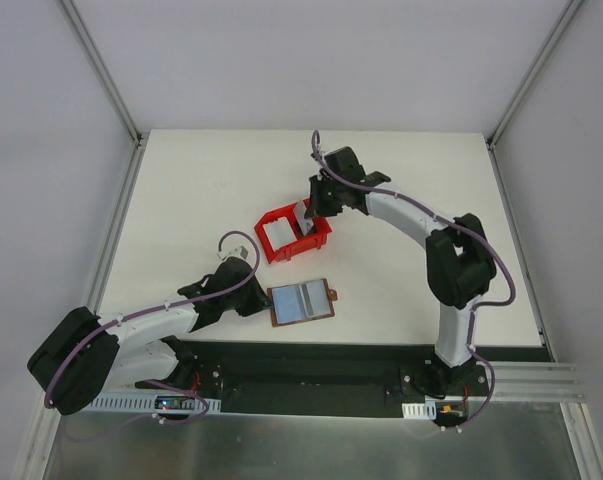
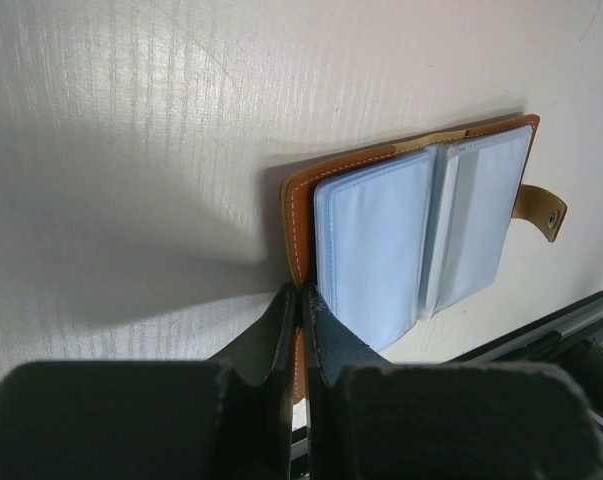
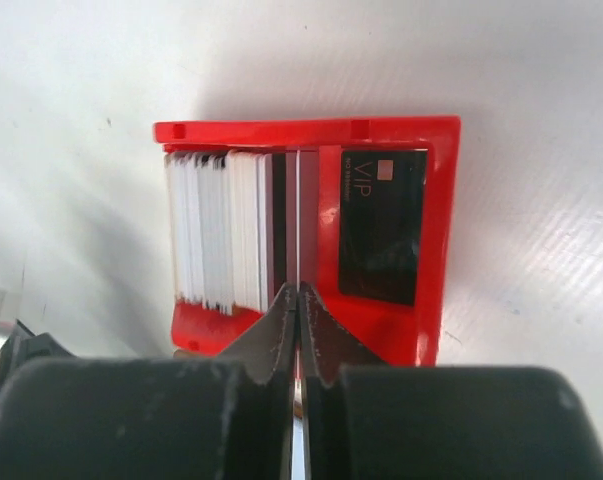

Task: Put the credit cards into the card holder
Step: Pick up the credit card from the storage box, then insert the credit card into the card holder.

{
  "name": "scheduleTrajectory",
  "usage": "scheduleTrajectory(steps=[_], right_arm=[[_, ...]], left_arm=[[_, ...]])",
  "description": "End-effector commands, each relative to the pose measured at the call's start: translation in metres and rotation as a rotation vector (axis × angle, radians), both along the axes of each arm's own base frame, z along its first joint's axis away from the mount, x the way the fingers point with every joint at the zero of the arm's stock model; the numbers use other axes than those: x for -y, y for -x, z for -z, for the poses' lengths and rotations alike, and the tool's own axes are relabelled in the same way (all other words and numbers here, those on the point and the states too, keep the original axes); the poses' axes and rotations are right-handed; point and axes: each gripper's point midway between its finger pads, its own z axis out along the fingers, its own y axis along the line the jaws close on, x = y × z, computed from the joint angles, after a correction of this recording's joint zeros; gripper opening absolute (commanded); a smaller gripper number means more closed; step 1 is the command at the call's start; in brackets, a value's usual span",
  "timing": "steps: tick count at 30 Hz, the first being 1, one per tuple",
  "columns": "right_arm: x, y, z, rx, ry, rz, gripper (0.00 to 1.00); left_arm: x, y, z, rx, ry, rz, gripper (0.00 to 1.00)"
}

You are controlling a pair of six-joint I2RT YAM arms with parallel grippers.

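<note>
Credit cards (image 3: 216,230), thin whitish plastic rectangles, stand on edge in one tightly packed row inside the single red plastic bin (image 3: 311,130), filling its left half. Their edges lie too close together to count. One more card, a black card (image 3: 381,225) with a small pale chip mark and the letters VIP, rests flat against the bin's right side. Between the row and the black card stands a single pale card (image 3: 298,200), seen edge-on. The right pincer (image 3: 298,295) is pressed together on its near edge, fingers reaching into the bin.

One card holder (image 2: 376,250), a flat tan-brown leather-like wallet with pale stitching, lies open on the white surface (image 1: 201,190). It is on the arm-base side of the bin, near it but apart. It shows two leaves of pale blue clear sleeves side by side and one brown strap (image 2: 541,210) with a snap sticking out of the edge far from the left arm. No card can be made out in its sleeves. The left pincer (image 2: 301,310) is clamped on the holder's brown border near the middle of the edge opposite the strap.
</note>
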Motion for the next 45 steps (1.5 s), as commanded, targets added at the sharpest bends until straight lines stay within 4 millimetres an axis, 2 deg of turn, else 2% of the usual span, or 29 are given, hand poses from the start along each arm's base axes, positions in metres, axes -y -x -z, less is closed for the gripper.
scheduleTrajectory(steps=[1,5,9,12,13,15,17,23,28,35,45], right_arm=[[0.012,-0.006,-0.073,0.202,-0.07,0.025,0.0],[0.025,0.008,-0.091,0.226,-0.114,0.054,0.0],[0.026,0.042,-0.098,0.193,-0.246,0.062,0.0],[0.03,0.073,-0.088,0.142,-0.312,0.074,0.0],[0.03,0.082,-0.094,0.151,-0.343,0.079,0.0],[0.029,0.102,-0.084,0.121,-0.37,0.076,0.0],[0.03,0.123,-0.065,0.085,-0.371,0.086,0.0],[0.019,0.169,-0.021,-0.004,-0.402,0.106,0.0],[0.006,0.187,0.006,-0.074,-0.446,0.093,0.01],[0.006,0.19,0.033,-0.104,-0.429,0.12,0.0],[0.012,0.193,0.052,-0.121,-0.405,0.137,0.0]], left_arm=[[0.0,-0.004,-0.004,0.013,-0.005,0.011,0.0],[-0.001,-0.004,-0.004,0.014,0.0,0.002,0.0],[-0.001,-0.004,-0.005,0.026,-0.003,0.009,0.0],[0.0,-0.003,-0.006,0.025,-0.002,0.017,0.0],[-0.001,-0.003,-0.005,0.025,-0.004,0.018,0.0],[0.0,-0.003,-0.004,0.021,-0.004,0.018,0.0],[-0.001,-0.002,-0.004,0.021,-0.004,0.018,0.0],[-0.001,-0.002,-0.005,0.02,-0.001,0.015,0.0],[-0.001,0.0,-0.003,0.008,0.005,0.011,0.0],[-0.001,0.001,-0.002,0.003,0.004,0.012,0.0],[0.0,0.001,-0.001,-0.008,0.005,0.01,0.0]])
